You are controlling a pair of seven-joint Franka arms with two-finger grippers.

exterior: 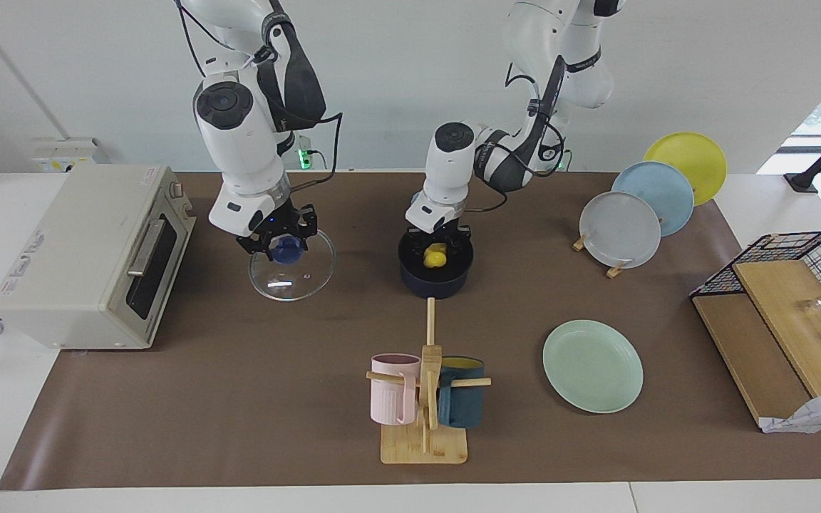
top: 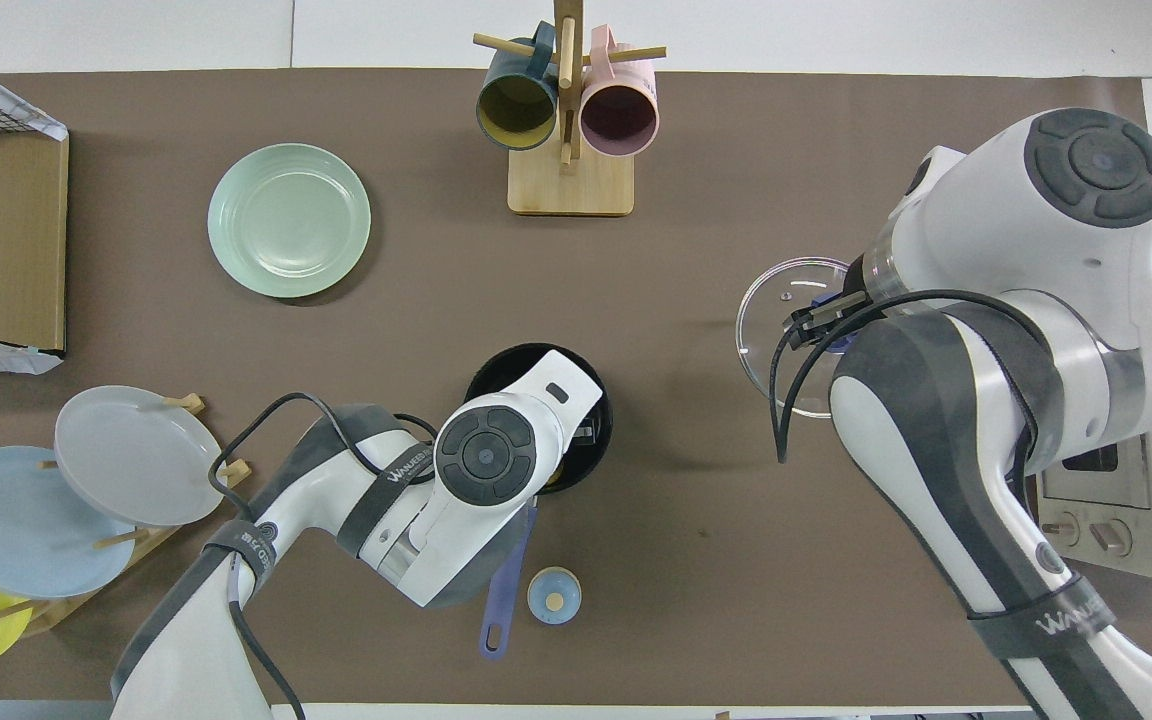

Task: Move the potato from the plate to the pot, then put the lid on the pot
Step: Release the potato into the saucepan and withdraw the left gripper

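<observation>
Yellow potato (exterior: 437, 256) in navy pot (exterior: 436, 281); mint-green plate (exterior: 592, 365); clear, blue-knobbed lid (exterior: 291, 274).
</observation>
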